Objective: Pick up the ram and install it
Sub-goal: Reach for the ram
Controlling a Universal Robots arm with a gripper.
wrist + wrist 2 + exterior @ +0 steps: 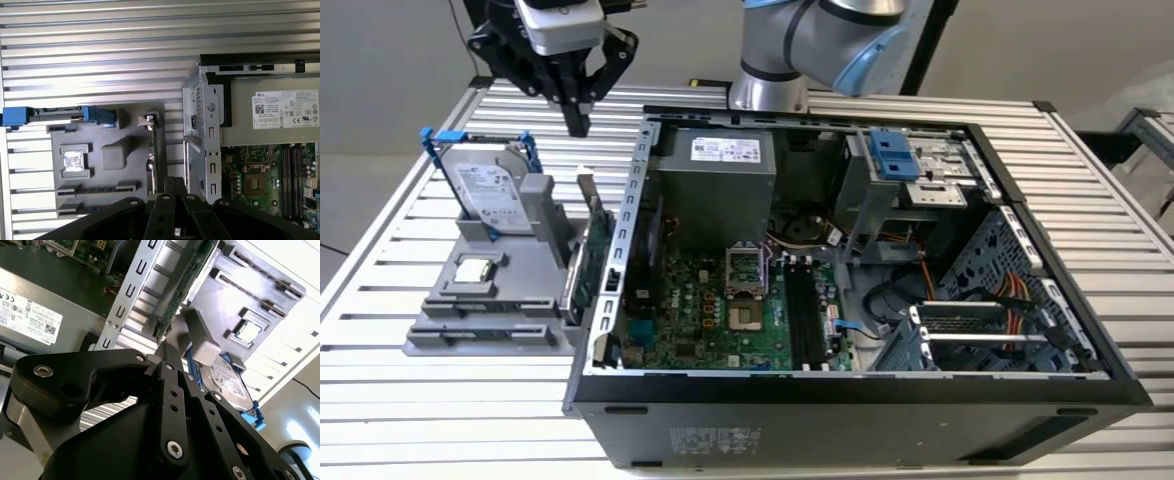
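The tool (576, 120), closed and empty, hangs behind the hard drive (494, 195); the ram (494, 306) lies in front of it, with its long axis crosswise in the exterior view.

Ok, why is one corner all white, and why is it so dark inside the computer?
In the second wrist view, strong light washes the table almost white, while the gripper close up looks dark; in the exterior view the light is even, but the walls of the computer case shadow its inside.

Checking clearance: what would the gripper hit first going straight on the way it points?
Likely the upright green card in the grey holder, under the gripper; depth unclear.
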